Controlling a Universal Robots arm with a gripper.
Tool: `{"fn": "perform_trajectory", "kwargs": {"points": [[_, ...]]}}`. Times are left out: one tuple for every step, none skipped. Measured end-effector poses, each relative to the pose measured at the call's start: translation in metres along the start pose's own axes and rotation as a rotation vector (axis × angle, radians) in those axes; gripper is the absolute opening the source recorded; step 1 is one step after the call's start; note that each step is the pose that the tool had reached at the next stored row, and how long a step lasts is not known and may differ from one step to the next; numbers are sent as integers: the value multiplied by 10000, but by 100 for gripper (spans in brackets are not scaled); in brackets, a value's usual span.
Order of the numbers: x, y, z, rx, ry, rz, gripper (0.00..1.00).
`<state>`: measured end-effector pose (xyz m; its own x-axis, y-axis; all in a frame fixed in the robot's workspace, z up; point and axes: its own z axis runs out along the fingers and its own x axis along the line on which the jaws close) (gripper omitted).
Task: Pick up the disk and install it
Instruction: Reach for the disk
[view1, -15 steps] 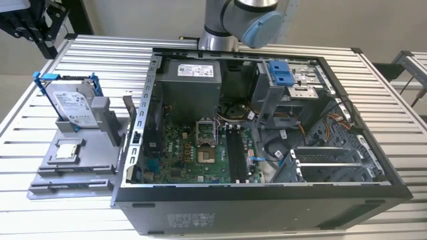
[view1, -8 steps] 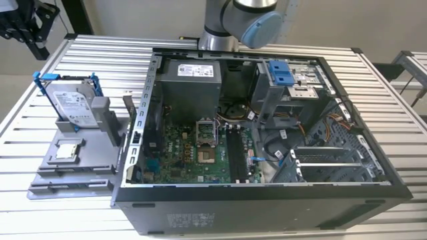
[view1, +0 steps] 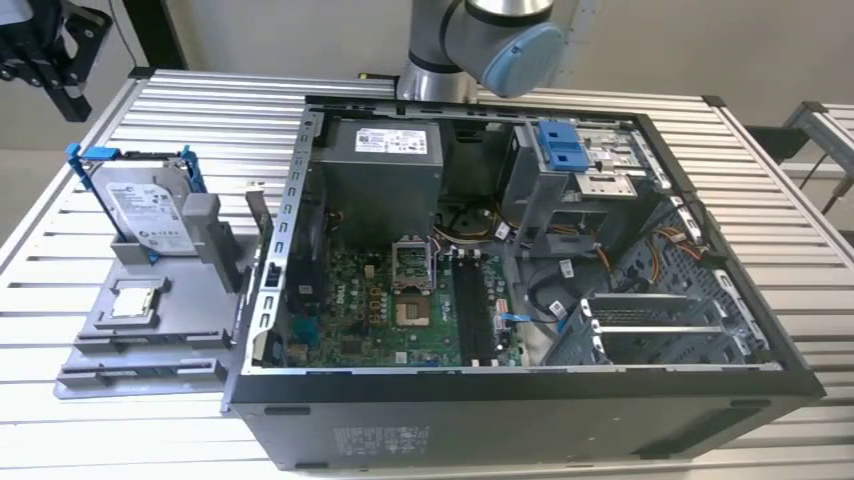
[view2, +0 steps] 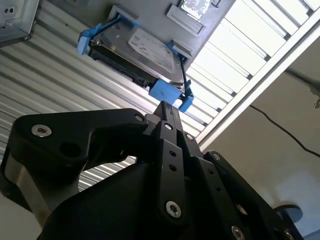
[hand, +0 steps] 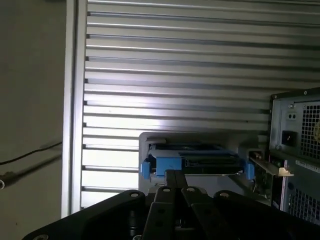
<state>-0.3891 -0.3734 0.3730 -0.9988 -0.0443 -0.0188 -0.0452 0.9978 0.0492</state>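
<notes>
Hanging in the upper left corner of the exterior view, the black tool (view1: 54, 85) sits off the bench's (view1: 200, 110) edge, well apart from the open computer case (view1: 534, 400) at the frame's centre. The arm's (view1: 494, 40) grey joint with its blue cap shows at the top centre, behind the case. In both wrist views the tool's fingers (view2: 170, 130) lie together with nothing between them, and their tip (hand: 173, 175) is aimed at the disk (view2: 140, 50), near it but not touching.

The disk (view1: 138, 205) stands on a short edge in a grey holder (view1: 200, 240) at the left of the exterior view, just beside the case's wall. Its long axis runs up the frame, leaning a little toward the exterior view's left. The white label faces the camera. Blue rails run along both long edges, ending in blue tabs at the top. In the first wrist view the disk (hand: 200, 160) appears edge-on, a blue tab at each end. A small square chip (view1: 134, 300) lies flat on the holder below the disk.
</notes>
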Motion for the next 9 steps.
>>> {"fn": "perform_trajectory", "kwargs": {"points": [[5,0,1,-2,3,-78,0],[7,0,1,-2,4,-102,0],[7,0,1,-2,5,-102,0],[7,0,1,-3,5,-103,0],[7,0,1,-2,5,-103,0],[8,-1,1,-2,6,-102,0],[9,-6,0,-2,6,-102,0],[9,-11,0,-3,6,-102,0],[9,-15,0,-3,6,-103,0]]}}
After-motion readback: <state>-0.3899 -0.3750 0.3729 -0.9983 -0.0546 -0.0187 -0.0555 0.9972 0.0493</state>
